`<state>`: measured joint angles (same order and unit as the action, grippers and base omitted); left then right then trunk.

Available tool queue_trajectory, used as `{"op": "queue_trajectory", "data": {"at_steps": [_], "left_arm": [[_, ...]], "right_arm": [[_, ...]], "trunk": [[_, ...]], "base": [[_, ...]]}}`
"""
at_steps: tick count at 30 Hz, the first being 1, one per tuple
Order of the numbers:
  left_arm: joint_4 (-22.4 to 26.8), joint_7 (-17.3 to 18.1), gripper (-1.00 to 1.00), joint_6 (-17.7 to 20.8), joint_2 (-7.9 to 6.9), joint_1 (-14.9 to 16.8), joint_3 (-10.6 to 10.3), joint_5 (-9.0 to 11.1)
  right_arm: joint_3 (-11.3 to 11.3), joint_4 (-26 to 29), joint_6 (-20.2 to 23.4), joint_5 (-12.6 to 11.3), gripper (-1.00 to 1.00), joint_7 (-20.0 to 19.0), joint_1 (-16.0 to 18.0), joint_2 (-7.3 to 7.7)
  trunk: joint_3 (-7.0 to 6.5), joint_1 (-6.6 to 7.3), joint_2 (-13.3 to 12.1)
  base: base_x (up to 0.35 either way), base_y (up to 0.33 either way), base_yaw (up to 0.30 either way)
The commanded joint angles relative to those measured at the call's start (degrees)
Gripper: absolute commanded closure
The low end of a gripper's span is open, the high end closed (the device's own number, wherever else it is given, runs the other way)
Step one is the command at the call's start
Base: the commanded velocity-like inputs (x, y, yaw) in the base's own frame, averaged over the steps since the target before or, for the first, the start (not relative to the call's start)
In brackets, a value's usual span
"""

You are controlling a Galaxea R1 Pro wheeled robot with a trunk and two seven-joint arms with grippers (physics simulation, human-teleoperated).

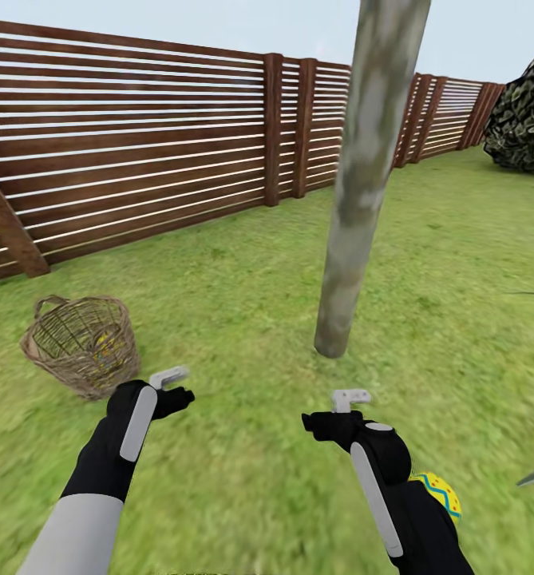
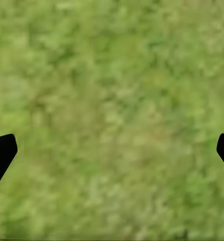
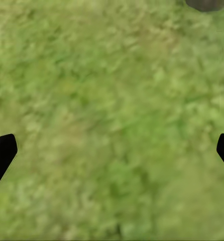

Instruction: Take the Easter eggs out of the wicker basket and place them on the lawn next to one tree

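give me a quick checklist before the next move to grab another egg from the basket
1. Left end effector free to grasp: ok, its fingers stand wide apart over bare grass in the left wrist view, nothing between them.
2. Right end effector free: ok, open and empty too.
3. Small round brown wicker basket within sight: ok, it stands upright on the green lawn ahead of the left arm.
4. Egg left inside: ok, something yellow shows through the weave; how many, cannot tell.
5. Yellow egg with blue zigzag set down by the pale grey-green tree trunk: no, it lies away from the trunk, the right arm hides part of it.
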<state>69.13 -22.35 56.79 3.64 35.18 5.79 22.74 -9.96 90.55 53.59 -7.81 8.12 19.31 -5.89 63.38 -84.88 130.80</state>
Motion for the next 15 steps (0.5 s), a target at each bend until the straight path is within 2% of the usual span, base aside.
{"op": "queue_trajectory", "data": {"at_steps": [1, 15], "left_arm": [[0.04, -0.50, -1.00, 0.18, 0.05, 0.05, 0.10, 0.58], [-0.02, -0.53, -1.00, 0.24, 0.05, 0.06, 0.10, 0.62]], "right_arm": [[-0.04, 0.06, 0.19, -0.62, -1.00, 0.59, 0.03, 0.01], [-0.06, 0.06, 0.19, -0.63, -1.00, 0.59, 0.03, 0.01]], "trunk": [[-0.08, 0.24, -0.39], [-1.89, 3.31, -6.01]], "base": [[0.000, 0.000, 0.239], [0.000, 0.000, 0.239]]}}
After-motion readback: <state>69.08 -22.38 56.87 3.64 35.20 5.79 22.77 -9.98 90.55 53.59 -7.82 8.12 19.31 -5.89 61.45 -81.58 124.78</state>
